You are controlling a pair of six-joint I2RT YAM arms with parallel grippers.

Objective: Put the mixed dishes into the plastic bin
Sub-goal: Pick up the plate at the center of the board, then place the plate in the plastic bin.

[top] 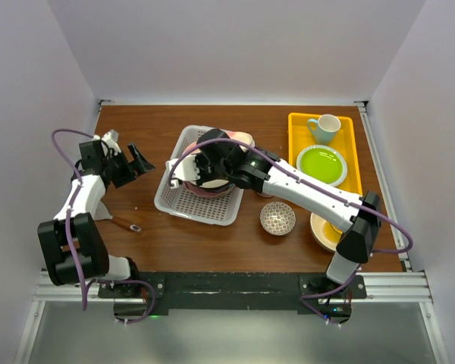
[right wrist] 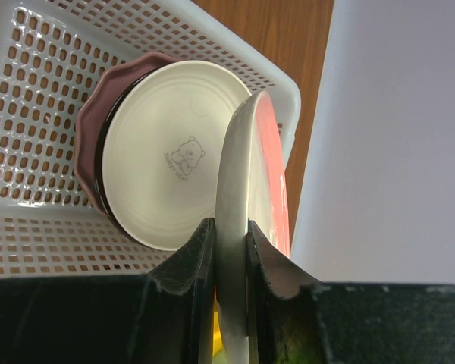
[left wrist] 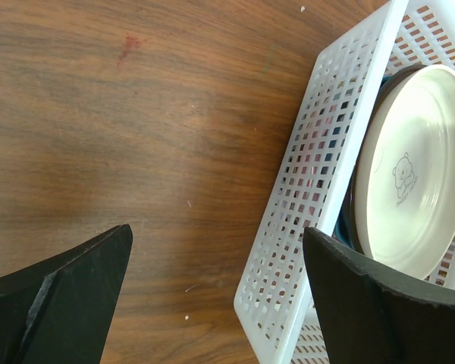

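Wooden table (top: 144,133) holds the plastic bin (top: 188,202) between pale walls (top: 235,45)

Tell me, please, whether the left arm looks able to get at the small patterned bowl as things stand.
Probably not easily: the plastic bin lies between the open left fingers and the small patterned bowl, and the right arm, holding a plate, stretches across just beyond it.

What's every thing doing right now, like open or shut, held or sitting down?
left pincer, open, empty, beside the bin.
right pincer, shut on the pink-and-cream plate.
pink-and-cream plate, held on edge over the bin.
bin, holding stacked plates.
bear plate, flat on top of the stack.
mug, upright on the yellow tray.
green plate, flat on that tray.
patterned bowl, upright, empty, on the table.
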